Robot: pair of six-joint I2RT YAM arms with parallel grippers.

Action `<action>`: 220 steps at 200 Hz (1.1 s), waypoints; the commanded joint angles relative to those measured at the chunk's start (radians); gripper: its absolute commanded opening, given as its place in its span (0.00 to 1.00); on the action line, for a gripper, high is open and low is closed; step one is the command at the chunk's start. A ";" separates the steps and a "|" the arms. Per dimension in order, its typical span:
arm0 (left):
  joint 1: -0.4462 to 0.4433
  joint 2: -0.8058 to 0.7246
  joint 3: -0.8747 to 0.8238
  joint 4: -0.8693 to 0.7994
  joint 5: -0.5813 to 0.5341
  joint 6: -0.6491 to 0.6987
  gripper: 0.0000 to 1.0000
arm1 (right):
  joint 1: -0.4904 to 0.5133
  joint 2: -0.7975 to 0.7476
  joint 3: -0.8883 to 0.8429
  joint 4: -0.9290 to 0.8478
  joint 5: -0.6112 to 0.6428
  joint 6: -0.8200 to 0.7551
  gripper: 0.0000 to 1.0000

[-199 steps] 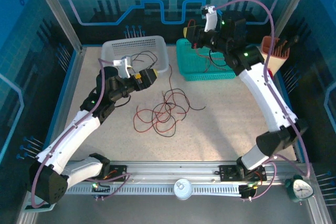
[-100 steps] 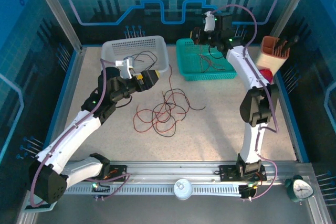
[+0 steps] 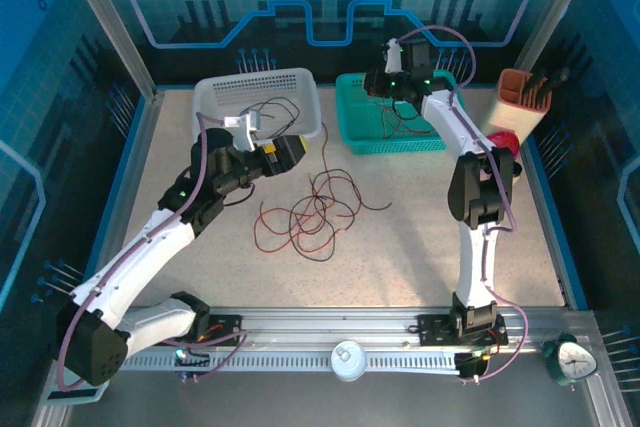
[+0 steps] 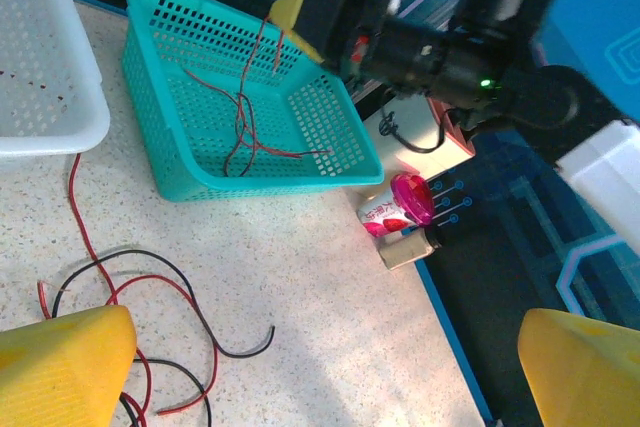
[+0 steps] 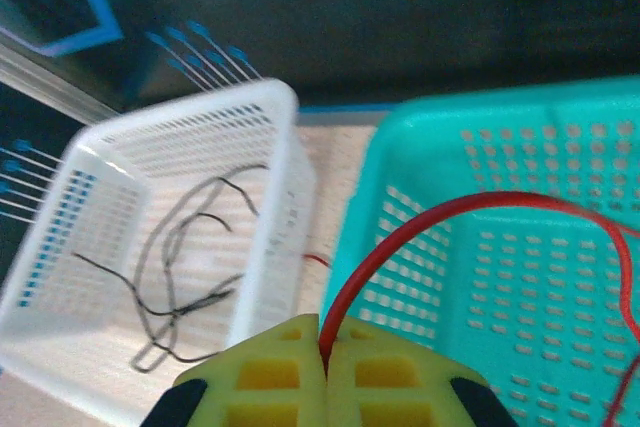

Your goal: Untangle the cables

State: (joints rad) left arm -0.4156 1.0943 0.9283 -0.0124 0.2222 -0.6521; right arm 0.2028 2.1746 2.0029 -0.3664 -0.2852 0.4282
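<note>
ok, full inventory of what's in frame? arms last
tangle of cables: 1, red and black, middle of the table
red cables: a few, red, in the teal basket
black cables: a few, black, in the white basket
white basket: 1, white, far left of the table
teal basket: 1, teal, far side, right of the white basket
tool holder: 1, brown, far right edge
can: 1, pink, right of the teal basket
clock: 1, green, near right corner
round object: 1, white, middle of the near rail
table: 1, speckled beige
left gripper: 1, yellow fingers, open, near the white basket
right gripper: 1, yellow fingers, above the teal basket, shut on one of the red cables
</note>
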 commanded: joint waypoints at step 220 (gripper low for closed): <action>-0.037 0.006 0.033 -0.018 -0.053 0.055 0.99 | 0.004 -0.043 0.065 -0.186 -0.005 -0.088 0.72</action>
State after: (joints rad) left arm -0.4435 1.1046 0.9287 -0.0185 0.1951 -0.6392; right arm 0.1902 2.2337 2.0865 -0.5854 -0.2550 0.3496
